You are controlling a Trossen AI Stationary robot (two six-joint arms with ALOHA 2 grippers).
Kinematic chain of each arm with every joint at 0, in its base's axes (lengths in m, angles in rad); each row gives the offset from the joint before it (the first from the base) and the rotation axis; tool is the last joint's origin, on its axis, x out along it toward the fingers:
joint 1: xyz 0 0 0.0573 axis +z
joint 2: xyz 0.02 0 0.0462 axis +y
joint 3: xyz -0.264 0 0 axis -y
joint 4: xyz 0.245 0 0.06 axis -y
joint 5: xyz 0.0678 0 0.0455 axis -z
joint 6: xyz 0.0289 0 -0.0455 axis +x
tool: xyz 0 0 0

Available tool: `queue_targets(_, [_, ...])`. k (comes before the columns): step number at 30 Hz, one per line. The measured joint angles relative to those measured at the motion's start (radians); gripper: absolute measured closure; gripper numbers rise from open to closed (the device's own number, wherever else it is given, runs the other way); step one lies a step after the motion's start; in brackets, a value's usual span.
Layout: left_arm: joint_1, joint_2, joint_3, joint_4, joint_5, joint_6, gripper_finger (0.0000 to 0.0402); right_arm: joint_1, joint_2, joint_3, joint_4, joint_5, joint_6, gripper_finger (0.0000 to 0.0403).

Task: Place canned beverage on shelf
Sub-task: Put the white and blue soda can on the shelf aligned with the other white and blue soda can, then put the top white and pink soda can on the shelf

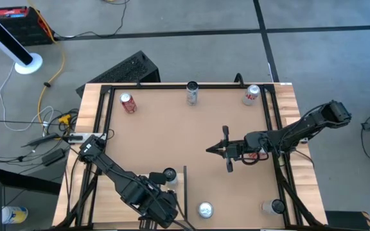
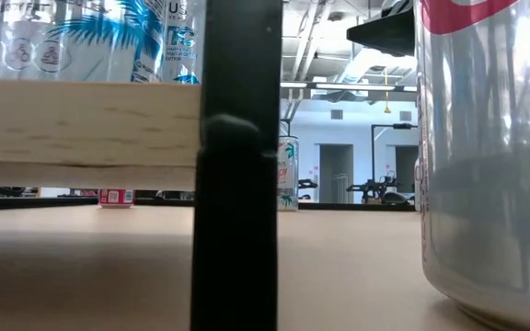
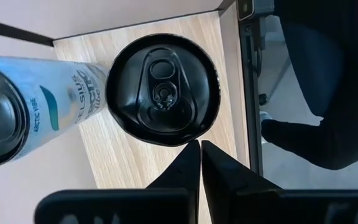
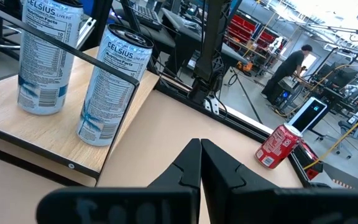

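Two cans (image 4: 107, 93) stand on the pale wooden shelf (image 4: 17, 134) at the table's near-left corner, the left gripper (image 3: 200, 155) above them and the right gripper (image 1: 212, 150) mid-table, both with fingers together, holding nothing.

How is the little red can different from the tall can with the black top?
The red can is red all over. The black-topped Celsius can is white with blue splashes.
The red can looks short and stubby. The Celsius can is tall and slim.
The red can stands on the brown tabletop. The Celsius can stands on the pale wooden shelf.
Both are drink cans, both stand upright, and nothing is holding either one.
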Motion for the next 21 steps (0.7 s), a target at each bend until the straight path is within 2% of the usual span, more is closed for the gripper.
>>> queue_targets(13, [0.0, 0.0, 0.0, -0.002, 0.025, 0.01, 0.0401, 0.0, 0.0, 0.0, 0.0, 0.0, 0.0, 0.0372])
queue_targets(21, [0.018, -0.024, 0.001, -0.061, 0.034, 0.026, 0.0401, 0.0, 0.0, 0.0, 0.001, 0.0, 0.0, 0.0372])
